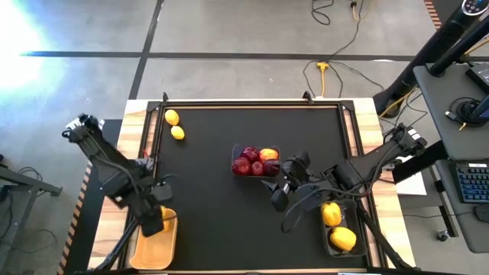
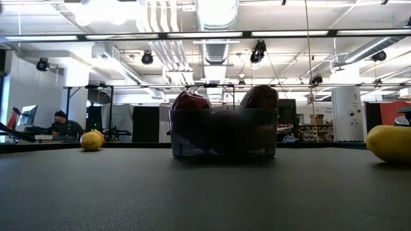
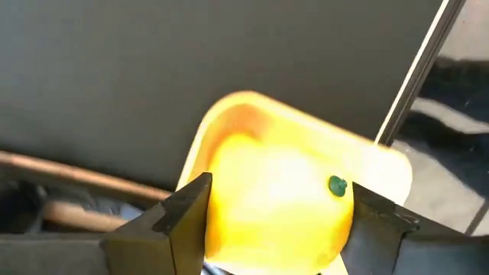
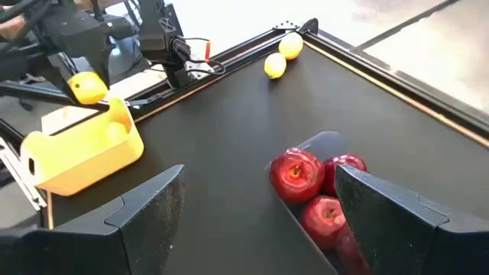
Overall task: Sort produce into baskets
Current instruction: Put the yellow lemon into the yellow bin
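yellow-orange bin (image 1: pixel 153 248) sits under left claw (image 1: pixel 163 217) gripping a yellow pepper (image 3: pixel 275 202); right claw (image 1: pixel 281 192) open.

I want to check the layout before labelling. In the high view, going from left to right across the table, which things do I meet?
Left gripper holding a yellow fruit over the yellow-orange bin → two lemons → clear bin of red fruit → right gripper → dark bin with yellow produce.

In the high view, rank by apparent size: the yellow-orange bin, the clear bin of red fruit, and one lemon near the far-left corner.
1. Yellow-orange bin, partly hidden by the left arm.
2. Clear bin, somewhat smaller.
3. Lemon, smallest.
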`<state>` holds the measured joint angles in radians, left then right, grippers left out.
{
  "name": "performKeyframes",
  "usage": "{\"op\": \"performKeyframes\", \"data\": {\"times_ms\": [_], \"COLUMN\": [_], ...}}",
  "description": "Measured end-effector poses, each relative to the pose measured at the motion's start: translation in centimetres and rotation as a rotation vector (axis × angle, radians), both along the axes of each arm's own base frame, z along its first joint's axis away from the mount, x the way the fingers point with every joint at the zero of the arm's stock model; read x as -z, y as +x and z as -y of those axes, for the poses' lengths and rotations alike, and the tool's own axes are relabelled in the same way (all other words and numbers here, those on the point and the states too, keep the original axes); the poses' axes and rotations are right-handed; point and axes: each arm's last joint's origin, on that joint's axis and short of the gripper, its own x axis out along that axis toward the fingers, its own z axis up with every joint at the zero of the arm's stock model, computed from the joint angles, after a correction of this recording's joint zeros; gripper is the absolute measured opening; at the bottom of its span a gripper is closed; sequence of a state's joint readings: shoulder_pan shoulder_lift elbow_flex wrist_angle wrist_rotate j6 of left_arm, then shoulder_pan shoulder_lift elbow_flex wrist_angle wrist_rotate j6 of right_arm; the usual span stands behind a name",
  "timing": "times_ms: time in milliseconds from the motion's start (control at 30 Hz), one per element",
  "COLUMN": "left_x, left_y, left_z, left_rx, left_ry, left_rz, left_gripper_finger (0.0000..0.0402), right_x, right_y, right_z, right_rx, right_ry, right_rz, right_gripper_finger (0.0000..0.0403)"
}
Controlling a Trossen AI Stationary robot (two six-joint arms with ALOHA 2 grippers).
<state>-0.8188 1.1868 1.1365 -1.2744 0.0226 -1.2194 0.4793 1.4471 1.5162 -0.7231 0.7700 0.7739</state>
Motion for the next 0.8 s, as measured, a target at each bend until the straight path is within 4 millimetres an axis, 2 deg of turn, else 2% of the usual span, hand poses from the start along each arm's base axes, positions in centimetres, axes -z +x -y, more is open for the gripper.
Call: {"op": "performKeyframes", "data": {"times_ms": [133, 367, 533, 800], "left_x": [1.8, 5.6, 7.3, 9.1], "left_y": [-1.1, -1.1, -0.9, -0.8], "left_z": [1.2, 1.8, 2.2, 2.4], "left_rx": [0.015, 0.0, 0.037, 0.072], "left_ry": [-0.026, 0.058, 0.045, 0.038], "left_rz": [-0.064, -0.163, -0.174, -0.215], "left_gripper_finger": [0.0211, 0.0212, 0.0228, 0.0231], "right_x": [0.0, 0.0, 0.0, 0.0], "right_y": [0.0, 0.0, 0.1, 0.2], "right_z": [0.0, 0.0, 0.1, 0.1], "right_rx": [-0.013, 0.005, 0.006, 0.01], "right_ry": [-0.018, 0.029, 0.037, 0.033], "right_rz": [-0.01, 0.009, 0.011, 0.009], "right_gripper_finger": [0.0325, 0.0325, 0.0325, 0.0325]}}
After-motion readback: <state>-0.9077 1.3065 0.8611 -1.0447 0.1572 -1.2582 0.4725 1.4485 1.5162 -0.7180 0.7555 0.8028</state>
